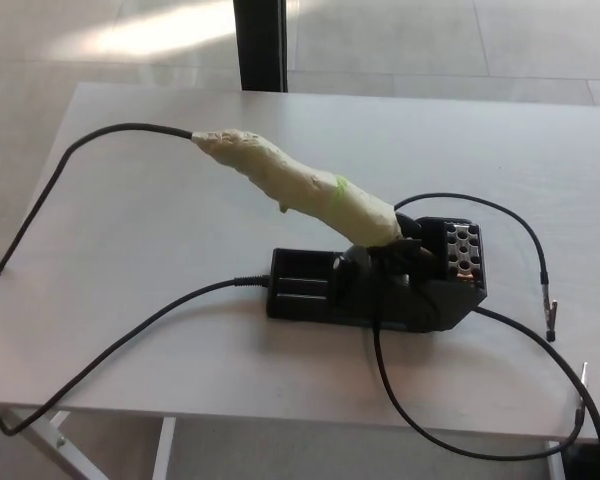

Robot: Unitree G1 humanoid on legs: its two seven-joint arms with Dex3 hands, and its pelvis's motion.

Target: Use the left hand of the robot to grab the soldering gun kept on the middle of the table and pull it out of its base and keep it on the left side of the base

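Head view. Soldering gun [298,183] seated in its base [375,285], near the middle of the table [160,210]. Handle thickly wrapped in cream tape, lumpy, with a small green mark partway along. Leaning up and away to the left from the base, front end tucked into the black holder, tip hidden there. Black cable [50,190] leaving the upper end of the handle, curving left and down past the table's left edge.

Base black, low and rectangular, flat tray with two recesses on its left half, raised block with a grid of holes [461,248] at the right rear. Second black cable [130,335] plugged into the left end of the base, running down-left across the tabletop and over the front edge. More thin black leads [528,232] looping off the right side of the base, one ending in a small clip [551,318] near the right edge.

Table pale grey, front edge along the bottom, far edge at the top. Wide bare tabletop left of the base, crossed only by the two cables. Less room on the right, with leads lying about. Dark post [259,44] behind the table, light tiled floor [430,40] beyond.

Neither robot hand nor arm visible; finger state for both not shown.
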